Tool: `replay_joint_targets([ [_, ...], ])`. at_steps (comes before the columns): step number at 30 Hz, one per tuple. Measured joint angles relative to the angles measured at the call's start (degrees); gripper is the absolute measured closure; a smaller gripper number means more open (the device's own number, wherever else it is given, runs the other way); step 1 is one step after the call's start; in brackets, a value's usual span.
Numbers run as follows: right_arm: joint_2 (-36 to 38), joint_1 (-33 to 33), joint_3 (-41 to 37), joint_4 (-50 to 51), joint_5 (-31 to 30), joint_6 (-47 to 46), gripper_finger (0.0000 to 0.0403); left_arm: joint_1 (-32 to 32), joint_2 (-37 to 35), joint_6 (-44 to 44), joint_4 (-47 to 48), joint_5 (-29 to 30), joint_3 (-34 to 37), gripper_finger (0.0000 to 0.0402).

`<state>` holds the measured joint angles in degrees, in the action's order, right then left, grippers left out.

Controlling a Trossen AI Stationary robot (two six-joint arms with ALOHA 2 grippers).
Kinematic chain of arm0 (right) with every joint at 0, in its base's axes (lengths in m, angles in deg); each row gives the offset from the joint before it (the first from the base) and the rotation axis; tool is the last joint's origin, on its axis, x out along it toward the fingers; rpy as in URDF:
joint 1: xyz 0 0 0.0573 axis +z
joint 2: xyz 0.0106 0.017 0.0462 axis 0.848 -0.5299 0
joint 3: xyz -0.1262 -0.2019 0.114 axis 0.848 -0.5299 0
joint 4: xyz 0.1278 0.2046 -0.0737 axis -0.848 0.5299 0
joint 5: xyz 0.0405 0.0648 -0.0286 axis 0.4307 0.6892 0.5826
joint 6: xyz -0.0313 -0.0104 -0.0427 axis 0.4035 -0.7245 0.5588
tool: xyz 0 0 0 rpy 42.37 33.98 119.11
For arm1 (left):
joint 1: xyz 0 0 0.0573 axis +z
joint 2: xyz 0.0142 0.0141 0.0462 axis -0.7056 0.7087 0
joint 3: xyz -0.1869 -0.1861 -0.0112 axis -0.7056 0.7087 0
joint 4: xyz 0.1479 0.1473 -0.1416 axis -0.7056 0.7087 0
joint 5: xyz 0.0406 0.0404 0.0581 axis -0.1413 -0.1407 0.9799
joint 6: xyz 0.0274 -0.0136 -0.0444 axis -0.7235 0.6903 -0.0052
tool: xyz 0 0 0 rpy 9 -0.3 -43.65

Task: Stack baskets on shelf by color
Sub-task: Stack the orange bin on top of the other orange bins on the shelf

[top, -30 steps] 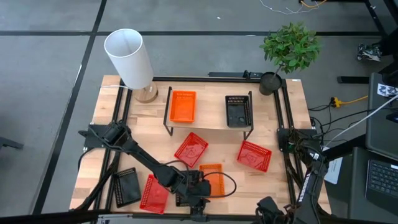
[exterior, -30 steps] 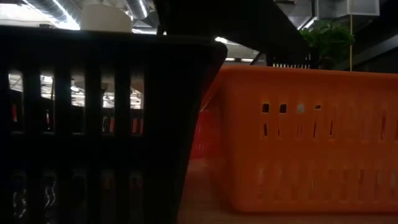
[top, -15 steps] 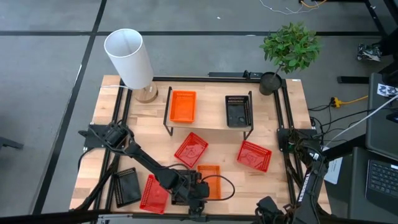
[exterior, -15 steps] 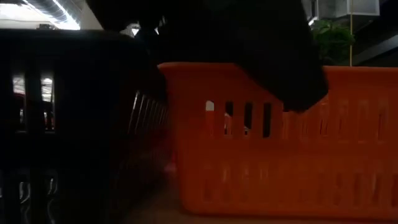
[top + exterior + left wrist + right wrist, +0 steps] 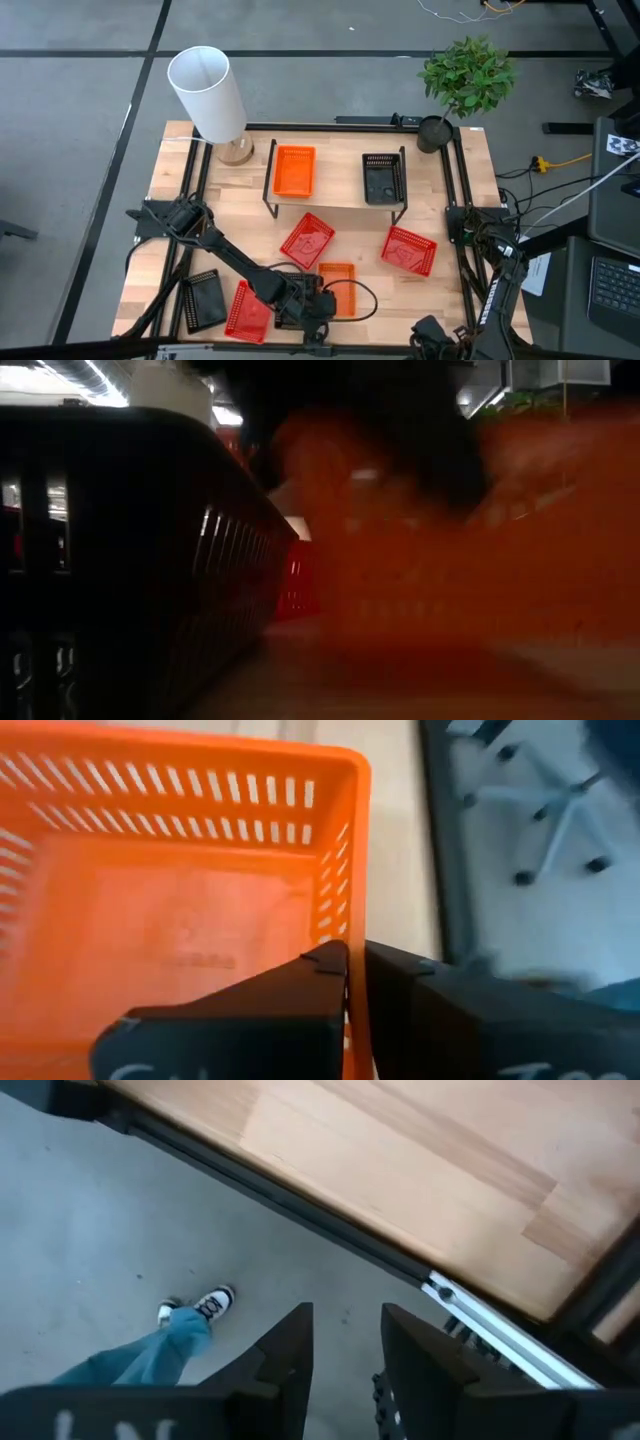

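An orange basket lies near the table's front edge, with my left gripper shut on its wall; the low view shows it only as an orange blur. A black basket sits close beside it. On the shelf stand an orange basket and a black basket. Red baskets and another black basket lie flat on the tabletop. My right gripper hangs open over the table's edge, above the floor. My left gripper pinches the orange basket's wall on the side toward the table's front edge, at its rim. One finger is inside the basket and one finger outside. The fingers slant down from the table's left and lie along that wall.
A white lamp and a potted plant stand at the table's far corners. A black frame rail edges the table. A person's leg and shoe are on the floor below my right gripper.
My left gripper has shut on the orange basket's wall. The orange basket has slid a little toward the table's left and is in motion now. The black basket at the front edge has slid toward the table's left.
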<state>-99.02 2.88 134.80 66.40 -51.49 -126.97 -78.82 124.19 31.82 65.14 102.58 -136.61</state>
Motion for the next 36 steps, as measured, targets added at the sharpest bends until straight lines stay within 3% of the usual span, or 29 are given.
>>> replay_joint_targets([
  [5,0.0,-0.02,0.0,-0.03,-1.07,0.16,0.0284,-1.6,-1.2,-3.8,2.13,-3.16,-7.98,0.04],
  [9,0.0,0.0,-0.02,-0.02,-1.04,-0.27,0.0284,-4.07,-4.56,-8.95,13.53,-2.31,-18.08,0.0401],
  [18,0.0,0.0,-0.02,-0.17,-1.06,-0.36,0.0284,-9.42,-9.59,-9.2,55.06,12.31,-39.58,0.0401],
  [25,0.0,-0.19,-0.02,-0.04,-2.78,-0.43,0.0284,-8.39,-10.06,-3.78,84.21,19.86,-48.77,0.0401],
  [31,0.0,-1.97,-0.02,-0.02,-12.15,-0.15,0.0284,-5.18,-15.8,-5.84,84.27,20.72,-45.33,0.0401],
  [36,0.0,-4.82,-0.02,-0.01,-15.83,3.81,0.0284,-1.39,-21.65,-11.93,84.28,23.38,-45.07,0.0401],
])
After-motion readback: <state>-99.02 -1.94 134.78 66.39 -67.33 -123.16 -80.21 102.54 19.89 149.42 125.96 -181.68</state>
